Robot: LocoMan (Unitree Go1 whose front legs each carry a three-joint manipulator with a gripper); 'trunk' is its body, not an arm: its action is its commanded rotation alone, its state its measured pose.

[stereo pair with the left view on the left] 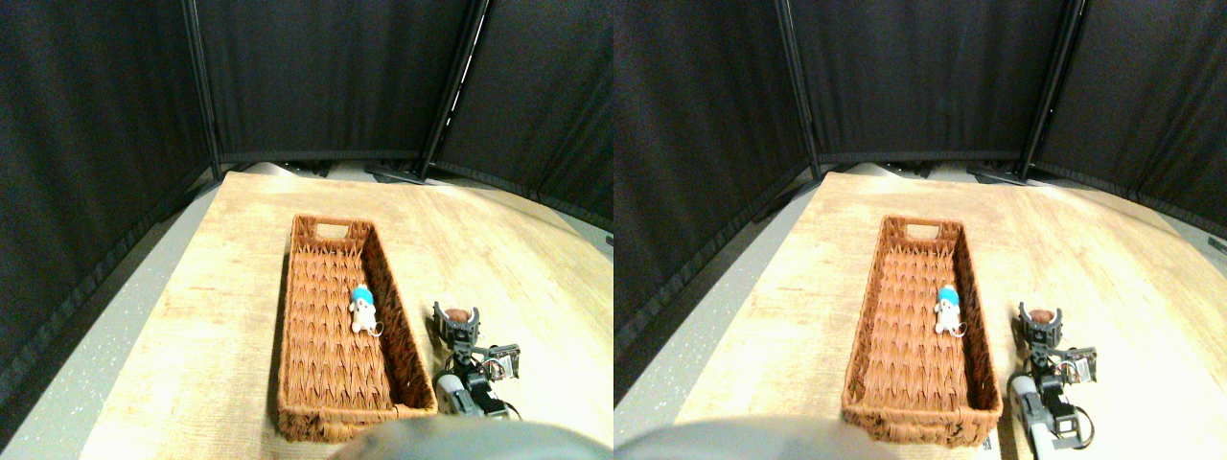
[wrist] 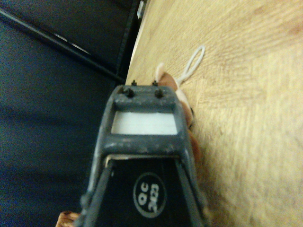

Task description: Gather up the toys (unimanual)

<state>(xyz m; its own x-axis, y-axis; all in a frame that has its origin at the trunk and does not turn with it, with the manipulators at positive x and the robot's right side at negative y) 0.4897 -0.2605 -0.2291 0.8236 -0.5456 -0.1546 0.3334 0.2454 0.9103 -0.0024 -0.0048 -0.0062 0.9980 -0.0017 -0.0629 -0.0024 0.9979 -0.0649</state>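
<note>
A brown plush toy [stereo pair with the left view on the left: 458,314] lies on the wooden table just right of the basket. My right gripper [stereo pair with the left view on the left: 457,318] is low on the table, open, its two jaws splayed to either side of the toy. In the wrist view the brown toy [wrist: 185,101] peeks out beside the dark jaw frame, and its white loop [wrist: 193,64] rests on the wood. A white toy with a blue cap [stereo pair with the left view on the left: 362,309] lies inside the woven brown basket [stereo pair with the left view on the left: 292,335], near its right wall.
The long basket runs away from me down the middle of the light wooden table [stereo pair with the left view on the left: 498,249]. Black curtain panels [stereo pair with the left view on the left: 316,77] close off the back and sides. A grey floor strip [stereo pair with the left view on the left: 86,355] runs along the table's left edge.
</note>
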